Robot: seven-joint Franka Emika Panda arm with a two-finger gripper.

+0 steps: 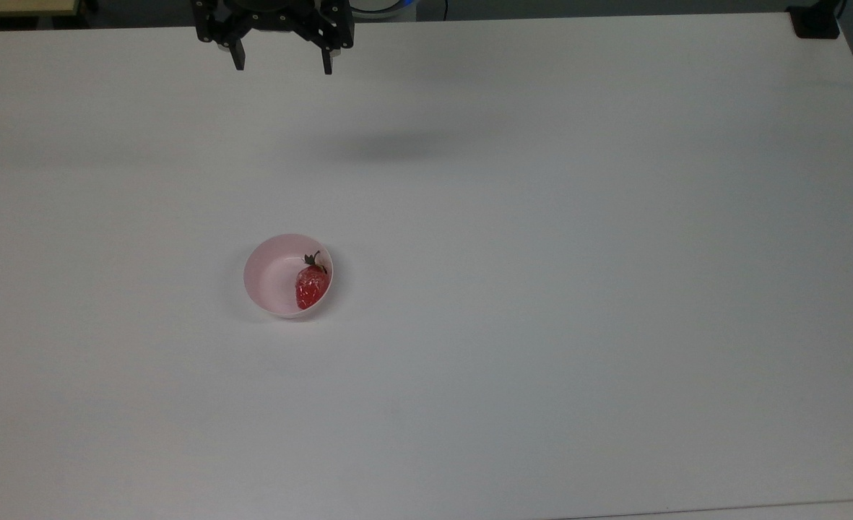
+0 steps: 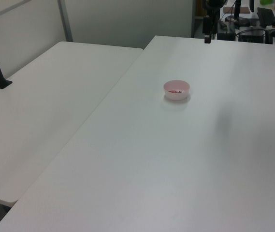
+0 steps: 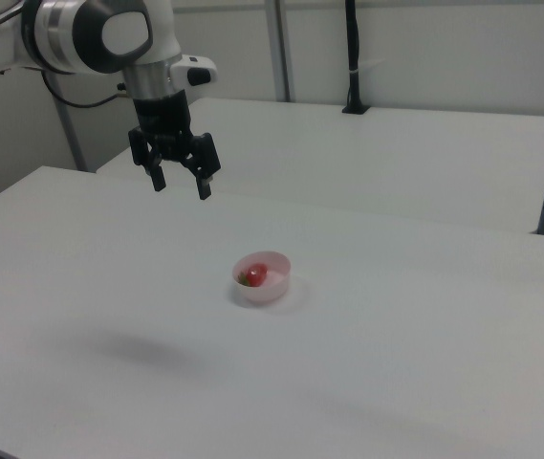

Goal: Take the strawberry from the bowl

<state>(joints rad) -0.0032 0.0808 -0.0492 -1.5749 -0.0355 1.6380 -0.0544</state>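
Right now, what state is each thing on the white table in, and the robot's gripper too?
Small glossy red strawberry: lying inside the bowl, against the wall on the top view's right, green cap toward the gripper's end of the table.
Small round pale pink bowl: upright on the table, holding the strawberry.
Black two-finger gripper: open, empty, raised above the table, away from the bowl.

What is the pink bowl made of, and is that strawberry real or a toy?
The bowl looks like smooth pale pink plastic: thin rim, even colour, soft sheen, though glazed ceramic is possible. The strawberry is glossy red with shiny highlights and a dark green cap; that glassy shine suggests a plastic toy, but the pictures cannot settle it.
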